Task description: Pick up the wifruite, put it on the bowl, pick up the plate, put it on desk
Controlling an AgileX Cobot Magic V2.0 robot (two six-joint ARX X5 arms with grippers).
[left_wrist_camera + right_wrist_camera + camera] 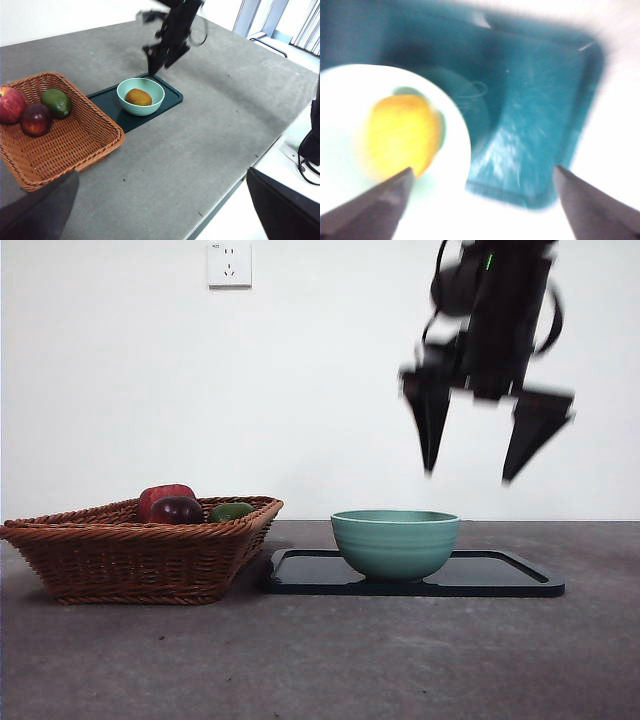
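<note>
Right end effector (467, 476) open above bowl (395, 542) holding wifruite (138, 97); basket (140, 550) beside tray (500, 575)

1. Open air lies above the bowl (395, 542); the right pincer (468, 475) hangs there with its jaws spread, well clear of the rim.
2. The bowl's mouth is open from above, but the wifruite (138, 96) takes up its floor.
3. The bowl stands on a dark plate (500, 575); the plate's bare part beside the bowl is free and low-rimmed.
4. A wicker basket (130, 560) stands just beside the plate's other end, narrowing that side.
5. The counter (400, 660) in front of the plate and basket lies bare and wide.
6. The left pincer (160, 220) is well apart from the plate, jaws spread, blocking nothing near it.
</note>
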